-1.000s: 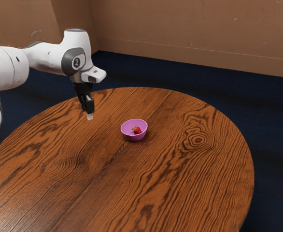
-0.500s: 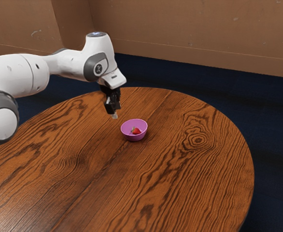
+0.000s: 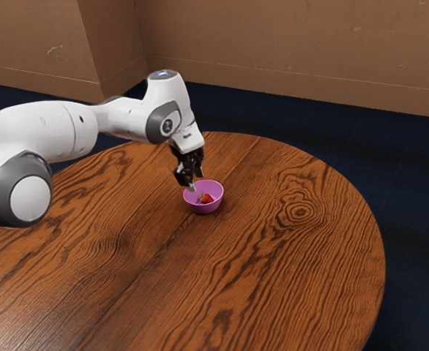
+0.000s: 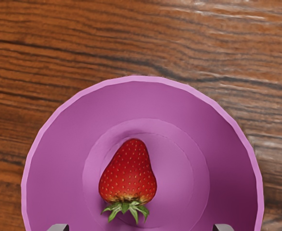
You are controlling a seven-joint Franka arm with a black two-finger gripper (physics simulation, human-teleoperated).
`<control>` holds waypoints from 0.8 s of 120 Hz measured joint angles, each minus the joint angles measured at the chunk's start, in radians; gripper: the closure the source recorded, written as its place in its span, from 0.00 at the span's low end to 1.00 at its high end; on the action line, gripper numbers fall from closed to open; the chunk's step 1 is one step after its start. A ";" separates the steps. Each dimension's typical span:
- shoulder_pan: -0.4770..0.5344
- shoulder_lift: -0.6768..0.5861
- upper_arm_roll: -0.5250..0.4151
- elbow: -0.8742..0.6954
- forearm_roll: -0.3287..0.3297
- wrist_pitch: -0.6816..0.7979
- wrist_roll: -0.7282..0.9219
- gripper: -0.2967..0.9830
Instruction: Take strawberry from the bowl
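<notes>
My gripper [image 3: 194, 183] is over the far-left part of the purple bowl's rim in the exterior view, open and holding nothing. The bowl [image 3: 203, 208] stands upright on the wooden table, with the red strawberry [image 3: 207, 198] lying inside. From the wrist view, the strawberry [image 4: 129, 173] rests on the floor of the bowl [image 4: 227, 159], its green leaves at one end. Two fingertips of the gripper [image 4: 141, 228] show far apart, one on either side of the strawberry's line.
The round wooden table [image 3: 273, 270] extends around the bowl on all sides. A brown wall [image 3: 295, 51] stands behind it, beyond the dark blue floor [image 3: 412, 190].
My arm has swung toward the exterior view's right and come lower, bringing the gripper from beside the bowl to its rim. Bowl and strawberry have stayed where they were.
</notes>
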 joint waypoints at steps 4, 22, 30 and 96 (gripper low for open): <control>-0.004 0.001 0.000 -0.001 0.000 0.003 -0.001 0.51; -0.015 0.015 0.000 -0.002 0.001 0.010 -0.005 0.58; -0.013 0.024 0.000 -0.001 0.000 0.012 -0.007 0.58; -0.017 0.126 0.000 0.104 0.030 0.014 -0.050 0.53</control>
